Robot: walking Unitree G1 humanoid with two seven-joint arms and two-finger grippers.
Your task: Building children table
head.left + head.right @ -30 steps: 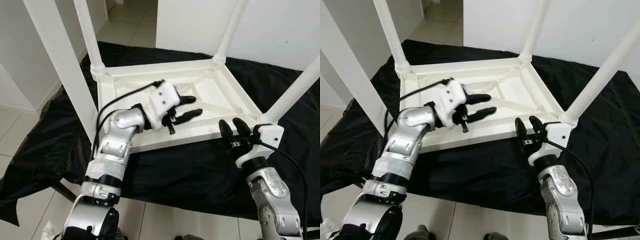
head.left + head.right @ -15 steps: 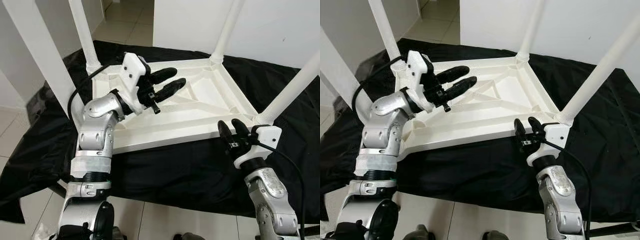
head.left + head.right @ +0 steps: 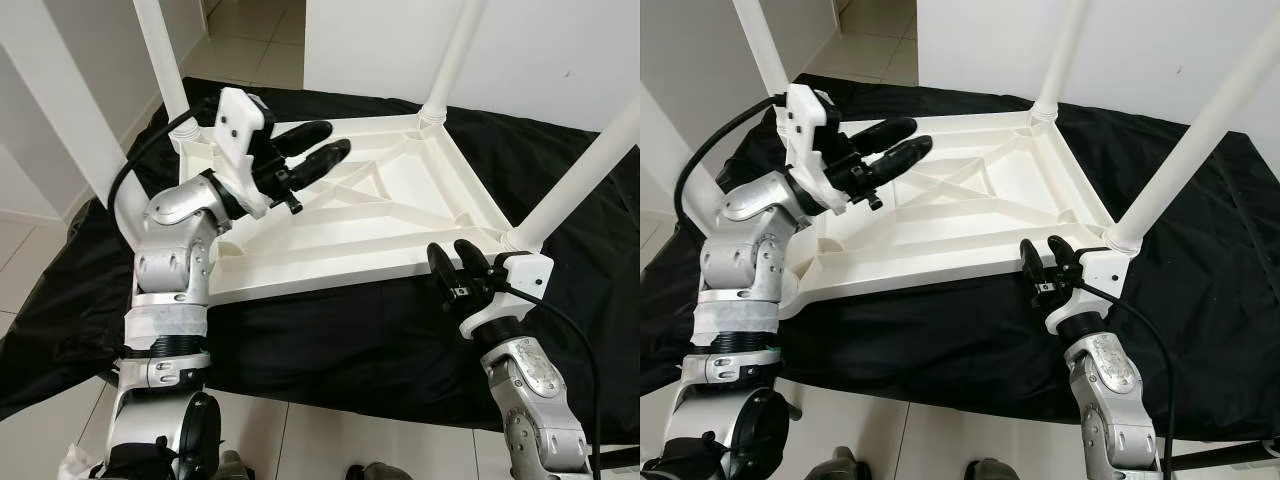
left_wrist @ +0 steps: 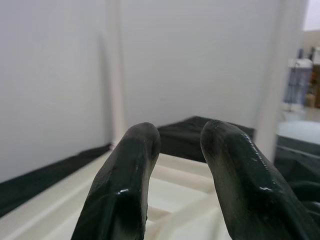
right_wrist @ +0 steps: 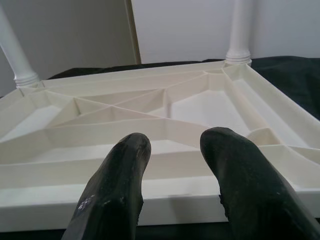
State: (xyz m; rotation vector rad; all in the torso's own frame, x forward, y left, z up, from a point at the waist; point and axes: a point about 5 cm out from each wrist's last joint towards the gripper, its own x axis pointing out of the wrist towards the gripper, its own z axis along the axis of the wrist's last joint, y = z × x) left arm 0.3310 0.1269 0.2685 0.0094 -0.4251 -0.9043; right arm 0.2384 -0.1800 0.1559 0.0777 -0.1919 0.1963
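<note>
1. The left gripper (image 3: pixel 318 152) hovers with fingers apart and empty over the far-left part of the upturned white children's table (image 3: pixel 400 215), which lies on a black cloth (image 3: pixel 350 340) with its legs pointing up.
2. The table's near rim runs left to right.
3. The right gripper (image 3: pixel 458 265), fingers parted and holding nothing, sits just before that rim by the near-right leg (image 3: pixel 585 175), so it looks nearer.

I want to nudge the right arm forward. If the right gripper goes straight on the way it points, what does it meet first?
Most likely nothing close: the right gripper, open and empty, points level, over the top of the upturned table's near rim. Depth is hard to judge; it may already be almost above the rim.
</note>
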